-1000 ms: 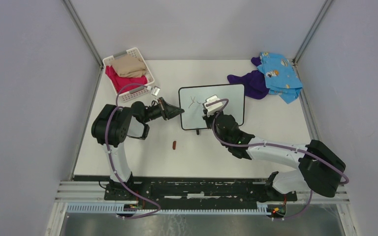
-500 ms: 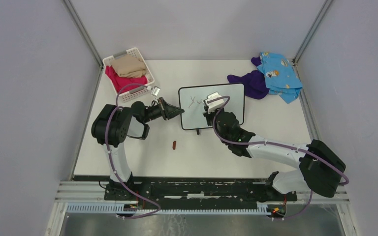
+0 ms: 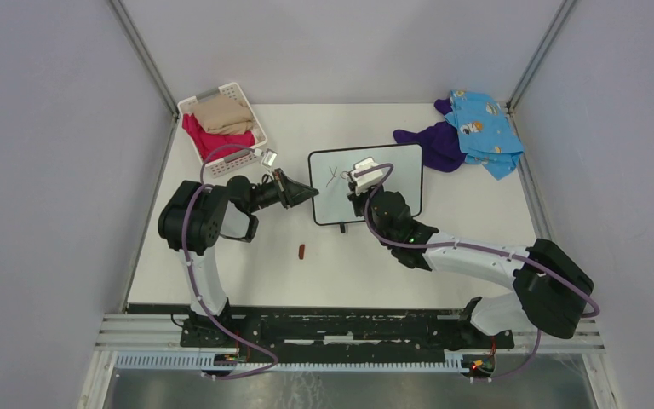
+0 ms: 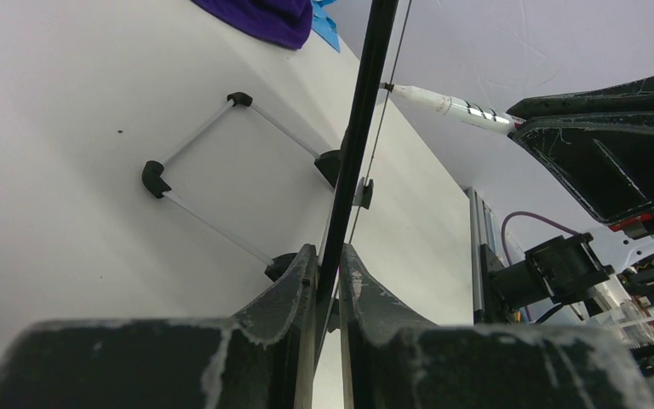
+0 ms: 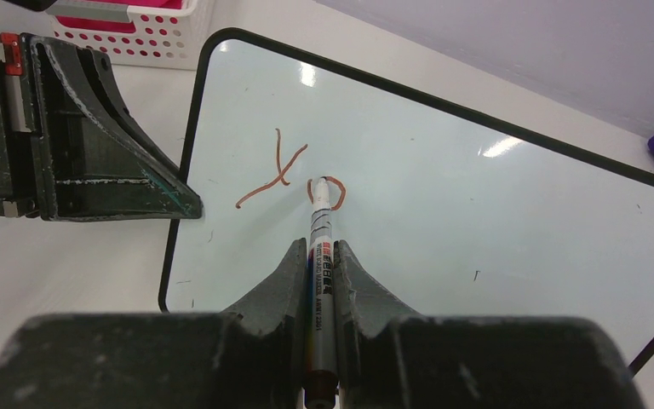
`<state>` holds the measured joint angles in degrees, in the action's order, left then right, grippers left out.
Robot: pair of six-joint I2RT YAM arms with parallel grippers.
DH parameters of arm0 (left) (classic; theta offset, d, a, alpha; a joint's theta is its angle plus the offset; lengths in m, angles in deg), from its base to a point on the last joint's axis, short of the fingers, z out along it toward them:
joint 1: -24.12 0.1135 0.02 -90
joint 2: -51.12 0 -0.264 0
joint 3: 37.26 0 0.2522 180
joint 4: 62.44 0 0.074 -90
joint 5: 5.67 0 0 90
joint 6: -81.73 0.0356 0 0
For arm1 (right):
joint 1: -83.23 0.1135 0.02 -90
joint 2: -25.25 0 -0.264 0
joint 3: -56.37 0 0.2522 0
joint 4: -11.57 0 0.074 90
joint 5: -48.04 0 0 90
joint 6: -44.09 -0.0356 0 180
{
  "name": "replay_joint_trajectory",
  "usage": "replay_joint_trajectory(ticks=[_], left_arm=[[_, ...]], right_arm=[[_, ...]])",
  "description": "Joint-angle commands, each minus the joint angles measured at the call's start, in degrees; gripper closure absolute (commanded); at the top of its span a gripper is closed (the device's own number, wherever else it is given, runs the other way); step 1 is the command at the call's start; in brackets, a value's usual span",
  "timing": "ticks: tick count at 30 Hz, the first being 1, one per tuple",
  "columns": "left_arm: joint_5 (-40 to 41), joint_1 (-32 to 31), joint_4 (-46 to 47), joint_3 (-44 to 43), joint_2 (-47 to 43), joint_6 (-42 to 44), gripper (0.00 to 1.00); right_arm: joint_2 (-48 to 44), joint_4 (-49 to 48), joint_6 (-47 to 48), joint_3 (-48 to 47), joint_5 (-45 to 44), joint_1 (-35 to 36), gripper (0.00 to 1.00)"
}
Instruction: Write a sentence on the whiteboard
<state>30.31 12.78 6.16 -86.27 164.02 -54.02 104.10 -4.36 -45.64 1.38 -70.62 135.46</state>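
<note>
The right gripper point(image 5: 319, 251) is closed tight on a marker point(image 5: 321, 228), the barrel running out between its two fingers. The tip is pressed on the whiteboard point(image 5: 477, 221). The right arm stretches from its base at the near right, with the forearm lying low and long across the table point(image 3: 264, 273) toward the left. Its wrist sits over the board's right half.

The sentence point(image 5: 281, 177) is so far only a slanted "y" and, just to its right, a small "o" that the marker tip touches. The strokes are thin and look reddish-brown in the right wrist view. There is small print and a coloured band on the marker barrel, too fine to read.

The left gripper point(image 4: 324, 260) is clamped on the board's thin black left edge, and the frame runs up between its fingers. The left arm rises from its base, folds at the elbow and points its forearm to the right, nearly level. The board sits at the middle of the table, tilted up. The left wrist view shows a wire stand point(image 4: 213, 183) with black corners behind it.

A small reddish thing point(image 3: 301, 250) lies on the table, nearer than the board and to its left. At the far left a white basket point(image 3: 258, 135) holds beige and pink cloth. At the far right a blue printed cloth point(image 3: 481, 128) lies over a purple one point(image 3: 434, 145).
</note>
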Motion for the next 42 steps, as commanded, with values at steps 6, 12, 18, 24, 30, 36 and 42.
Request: replay_joint_trajectory(ticks=[6, 12, 18, 24, 30, 36, 42], left_arm=[[-0.6, 0.2, 2.5, -0.4, 0.6, 1.8, 0.86], [-0.5, 0.2, 2.1, -0.4, 0.6, 1.9, 0.86], [-0.6, 0.2, 1.8, -0.4, 0.6, 2.1, 0.86], [-0.6, 0.1, 1.7, -0.4, 0.6, 2.3, 0.86], [-0.6, 0.2, 1.6, -0.4, 0.4, 2.3, 0.86], [-0.5, 0.2, 1.5, -0.4, 0.4, 2.4, 0.87], [-0.6, 0.2, 1.4, -0.5, 0.4, 2.4, 0.86]], right_arm=[[0.3, -0.7, -1.8, -0.5, 1.4, -0.3, 1.0], [-0.3, -0.1, -2.0, 0.9, 1.5, -0.4, 1.0], [-2.8, 0.2, -2.1, 1.6, 1.4, -0.4, 1.0], [-7.4, -0.5, -1.5, 2.5, 1.4, -0.4, 1.0], [-7.2, -0.2, 1.1, 2.0, -0.2, -1.1, 1.0], [-5.5, -0.3, 0.9, 1.1, 0.3, -1.9, 1.0], [-4.2, -0.7, 0.6, 0.5, 0.5, -2.2, 1.0]])
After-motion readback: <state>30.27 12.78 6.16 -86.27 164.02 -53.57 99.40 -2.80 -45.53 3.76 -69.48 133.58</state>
